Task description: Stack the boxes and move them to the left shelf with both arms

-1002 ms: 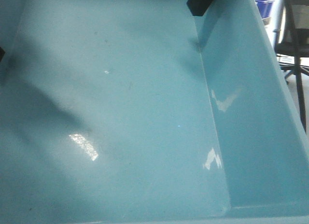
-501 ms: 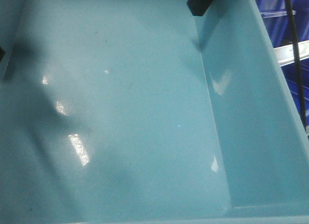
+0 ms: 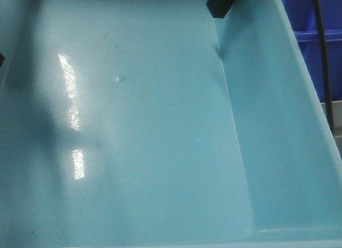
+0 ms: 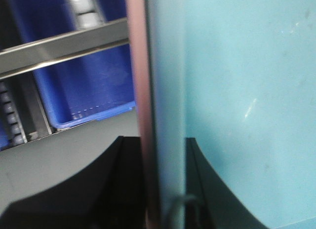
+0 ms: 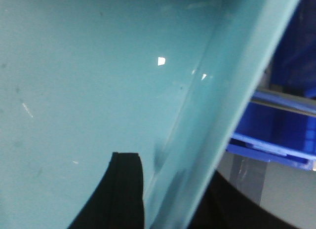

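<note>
The left gripper (image 4: 154, 147) is clamped on a side wall of the stack. One black finger (image 4: 98, 189) sits outside and the other inside, the jaws only as far apart as the two walls between them are thick. Those walls are the pink tub (image 4: 138, 66), seen only as a thin strip, lying flat against the outside of the teal tub (image 4: 247, 91).

The right gripper (image 5: 168, 179) grips the opposite wall of the teal tub the same way. One finger (image 5: 121, 194) presses on the inner face near the floor crease and a dark one is behind the rim (little of it shows). That jaw too is nearly closed on the wall.

There are two tubs, one teal and one pink, and two grippers with two fingers each.

The teal tub's bare floor fills the front view. One thin black cable (image 3: 323, 61) runs past its right rim.

Beyond the tubs stands the steel rack (image 4: 64, 44) with lanes of white rollers (image 4: 84, 7). One blue crate (image 4: 89, 91) sits behind its front bar. More blue plastic shows in the right wrist view, and I cannot tell how many crates it is.
</note>
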You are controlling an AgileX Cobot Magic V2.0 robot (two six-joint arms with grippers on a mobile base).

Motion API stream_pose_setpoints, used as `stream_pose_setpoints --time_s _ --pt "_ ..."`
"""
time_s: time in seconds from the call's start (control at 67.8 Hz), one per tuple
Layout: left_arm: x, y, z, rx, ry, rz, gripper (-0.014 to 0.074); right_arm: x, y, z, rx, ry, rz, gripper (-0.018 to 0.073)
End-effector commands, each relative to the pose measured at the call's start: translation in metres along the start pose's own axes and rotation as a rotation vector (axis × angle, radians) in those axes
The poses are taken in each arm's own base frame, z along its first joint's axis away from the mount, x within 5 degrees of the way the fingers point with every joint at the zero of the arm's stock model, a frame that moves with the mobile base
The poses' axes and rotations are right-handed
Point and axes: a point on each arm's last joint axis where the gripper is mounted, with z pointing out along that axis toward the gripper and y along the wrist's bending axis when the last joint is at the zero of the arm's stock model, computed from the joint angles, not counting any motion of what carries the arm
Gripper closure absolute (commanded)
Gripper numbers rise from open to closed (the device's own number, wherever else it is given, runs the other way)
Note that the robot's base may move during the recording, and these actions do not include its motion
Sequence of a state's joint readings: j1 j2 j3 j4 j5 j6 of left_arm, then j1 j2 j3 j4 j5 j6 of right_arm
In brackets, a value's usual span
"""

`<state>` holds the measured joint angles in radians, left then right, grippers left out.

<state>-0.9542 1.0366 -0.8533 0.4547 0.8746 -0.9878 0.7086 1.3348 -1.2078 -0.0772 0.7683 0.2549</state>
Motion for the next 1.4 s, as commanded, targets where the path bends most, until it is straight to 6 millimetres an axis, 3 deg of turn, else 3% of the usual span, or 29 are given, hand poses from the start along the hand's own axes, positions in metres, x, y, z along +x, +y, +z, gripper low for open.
stream_pose_setpoints --time_s 0.0,1.386 --pt "-0.024 -0.0224 -0.0204 0.241 -0.214 0.032 0.0599 -0.0199 0.0169 -0.0245 -0.137 -0.189 0.029 0.0503" --pt "-0.024 -0.0224 -0.0204 0.241 -0.214 0.032 0.0599 -0.0199 0.0169 -0.0245 -0.137 -0.189 0.029 0.0503"
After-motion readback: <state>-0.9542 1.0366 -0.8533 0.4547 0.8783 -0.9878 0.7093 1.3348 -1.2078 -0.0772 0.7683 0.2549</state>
